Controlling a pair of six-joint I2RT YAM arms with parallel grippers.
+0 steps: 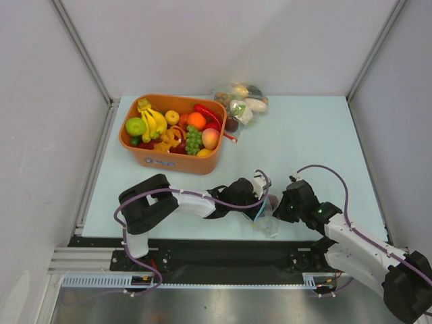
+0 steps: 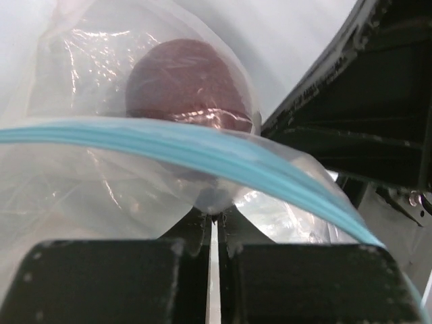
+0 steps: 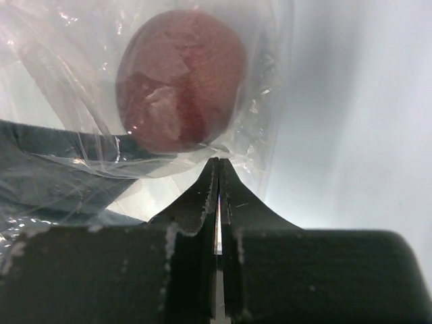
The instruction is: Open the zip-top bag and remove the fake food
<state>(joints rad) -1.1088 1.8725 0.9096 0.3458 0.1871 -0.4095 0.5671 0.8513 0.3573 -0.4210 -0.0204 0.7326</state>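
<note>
Two tools meet near the table's front edge, each pinching film of the small clear crinkly zip-top bag. The left tool grips just below the pale blue zip strip, the right tool beside the dark maroon round fruit inside. Pulling apart may slip off or tear the thin plastic. Farther back, the orange tub holds bananas, grapes and an orange.

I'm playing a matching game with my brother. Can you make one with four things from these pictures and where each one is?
Things:
1. dark maroon round plastic fruit
2. yellow plastic bananas
3. lumpy clear bag of vegetables
4. small clear zip-top bag with a blue zip strip

Places:
A. in the orange plastic tub
B. pinched by left gripper and right gripper
C. inside the zip-top bag
D. at the table's far edge, beside the tub

Pairs: 1-C, 2-A, 3-D, 4-B
</note>
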